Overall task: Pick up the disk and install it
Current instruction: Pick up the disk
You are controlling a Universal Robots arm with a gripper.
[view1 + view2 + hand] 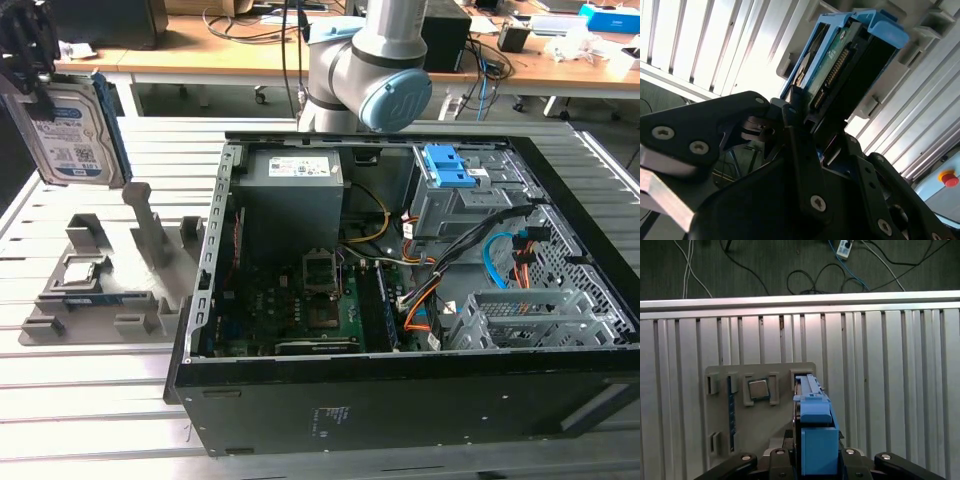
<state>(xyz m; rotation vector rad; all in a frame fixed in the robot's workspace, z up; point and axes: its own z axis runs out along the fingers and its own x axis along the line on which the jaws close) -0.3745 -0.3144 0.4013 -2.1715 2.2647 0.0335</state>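
Grey ribbed worktop (100,400) lies below. Our tool (812,125) squeezes the disk (72,125), up in the air over the grey holder (95,300). We think it is hard, heavyish and breakable; its thin sides are best to hold.

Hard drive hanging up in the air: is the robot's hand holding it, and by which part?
Yes. The hand grips the hard drive by its upper end, clamped across its two broad faces; the rest hangs free above the grey holder.
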